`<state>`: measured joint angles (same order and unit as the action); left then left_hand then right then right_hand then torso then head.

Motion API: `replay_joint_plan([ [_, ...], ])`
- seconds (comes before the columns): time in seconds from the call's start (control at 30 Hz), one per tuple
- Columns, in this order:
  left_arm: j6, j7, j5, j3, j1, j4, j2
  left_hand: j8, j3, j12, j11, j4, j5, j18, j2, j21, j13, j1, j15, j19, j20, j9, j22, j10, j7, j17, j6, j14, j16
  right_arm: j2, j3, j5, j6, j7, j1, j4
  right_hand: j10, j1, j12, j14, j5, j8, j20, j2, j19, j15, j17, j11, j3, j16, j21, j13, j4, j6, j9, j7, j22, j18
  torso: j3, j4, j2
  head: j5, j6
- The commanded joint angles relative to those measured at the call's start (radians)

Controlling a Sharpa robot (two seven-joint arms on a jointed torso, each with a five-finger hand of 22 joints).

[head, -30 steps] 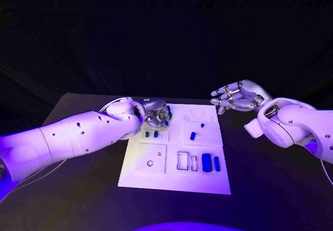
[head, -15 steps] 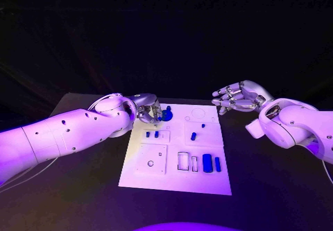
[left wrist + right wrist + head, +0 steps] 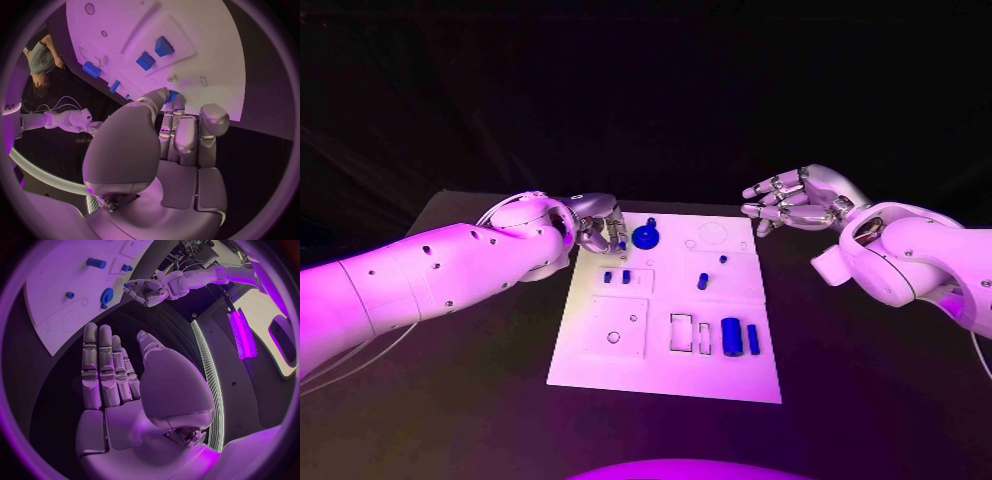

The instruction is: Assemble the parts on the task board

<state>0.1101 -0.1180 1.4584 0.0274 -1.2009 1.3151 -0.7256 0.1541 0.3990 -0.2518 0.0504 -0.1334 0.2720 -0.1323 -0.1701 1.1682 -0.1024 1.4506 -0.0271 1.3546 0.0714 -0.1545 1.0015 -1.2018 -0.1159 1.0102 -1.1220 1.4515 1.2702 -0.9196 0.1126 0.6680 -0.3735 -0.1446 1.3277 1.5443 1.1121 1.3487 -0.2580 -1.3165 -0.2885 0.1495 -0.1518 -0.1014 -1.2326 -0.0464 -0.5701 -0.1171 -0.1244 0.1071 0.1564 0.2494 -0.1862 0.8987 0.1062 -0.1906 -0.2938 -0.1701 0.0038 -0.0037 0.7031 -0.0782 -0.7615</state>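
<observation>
The white task board (image 3: 661,372) lies mid-table. A round blue gear-like part (image 3: 646,237) stands near its far left corner, also visible in the right wrist view (image 3: 107,295). My left hand (image 3: 599,232) is just left of it, fingertips close beside it and pinching a small blue part; a sliver of blue shows past its fingers (image 3: 178,125). Two small blue parts (image 3: 616,277) sit in a left panel, and another small one (image 3: 704,283) is near the middle. A thick blue cylinder (image 3: 730,335) and a thin blue bar (image 3: 751,340) lie at the right. My right hand (image 3: 790,205) hovers, fingers apart and empty.
The black table (image 3: 877,400) surrounds the board with free room at the front and on both sides. The board has a round hole (image 3: 613,338) and rectangular slots (image 3: 679,333) in its near half. My left forearm (image 3: 430,280) crosses the table's left side.
My left hand drew back to the left from the round blue part at the board's far left. The right hand stayed almost still.
</observation>
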Motion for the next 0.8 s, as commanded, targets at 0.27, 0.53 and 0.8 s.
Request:
replay_joint_plan([
  [0.27, -0.041, 0.003, -0.009, -0.004, 0.002, -0.016, 0.009, -0.004, -0.005, 0.003, -0.001, 0.0, -0.006, 0.017, 0.004, 0.007, -0.001, -0.009, -0.001, 0.007, -0.003, 0.0, 0.001, -0.007, -0.001, -0.001, -0.009, 0.007, 0.006, 0.003, 0.0, 0.004, 0.009, -0.008, -0.001, -0.001, -0.008, -0.002, -0.007, -0.005, -0.006, 0.002, -0.003, 0.012, -0.003, -0.005, -0.001, -0.001, 0.003, -0.004, -0.004, -0.002, 0.0, 0.002, -0.001, -0.003, 0.001, -0.014, -0.0001, -0.0016, 0.001, -0.002, -0.001],
  [0.53, -0.058, 0.004, -0.009, -0.008, 0.003, -0.021, 0.013, -0.004, -0.005, 0.005, -0.002, 0.001, -0.006, 0.017, 0.004, 0.006, -0.001, -0.008, -0.001, 0.006, -0.003, 0.0, 0.0, -0.008, -0.001, -0.004, -0.01, 0.007, 0.005, 0.003, 0.0, 0.004, 0.009, -0.008, -0.001, -0.001, -0.008, -0.002, -0.007, -0.005, -0.006, 0.002, -0.003, 0.012, -0.003, -0.005, -0.001, -0.001, 0.003, -0.004, -0.004, -0.002, 0.0, 0.002, -0.001, -0.003, 0.001, -0.014, 0.0002, 0.0003, 0.0, -0.001, -0.003],
  [0.8, -0.077, -0.001, -0.011, -0.01, 0.003, -0.027, 0.018, -0.005, -0.005, 0.006, -0.001, 0.001, -0.006, 0.017, 0.004, 0.005, -0.001, -0.009, -0.001, 0.005, -0.003, 0.0, -0.001, -0.008, -0.001, -0.007, -0.01, 0.006, 0.004, 0.003, 0.0, 0.004, 0.009, -0.009, -0.001, 0.0, -0.008, -0.001, -0.008, -0.006, -0.006, 0.003, -0.003, 0.013, -0.004, -0.005, -0.001, -0.001, 0.004, -0.005, -0.005, -0.002, 0.001, 0.004, -0.001, -0.003, 0.003, -0.014, 0.0004, -0.0011, 0.0, -0.003, -0.003],
])
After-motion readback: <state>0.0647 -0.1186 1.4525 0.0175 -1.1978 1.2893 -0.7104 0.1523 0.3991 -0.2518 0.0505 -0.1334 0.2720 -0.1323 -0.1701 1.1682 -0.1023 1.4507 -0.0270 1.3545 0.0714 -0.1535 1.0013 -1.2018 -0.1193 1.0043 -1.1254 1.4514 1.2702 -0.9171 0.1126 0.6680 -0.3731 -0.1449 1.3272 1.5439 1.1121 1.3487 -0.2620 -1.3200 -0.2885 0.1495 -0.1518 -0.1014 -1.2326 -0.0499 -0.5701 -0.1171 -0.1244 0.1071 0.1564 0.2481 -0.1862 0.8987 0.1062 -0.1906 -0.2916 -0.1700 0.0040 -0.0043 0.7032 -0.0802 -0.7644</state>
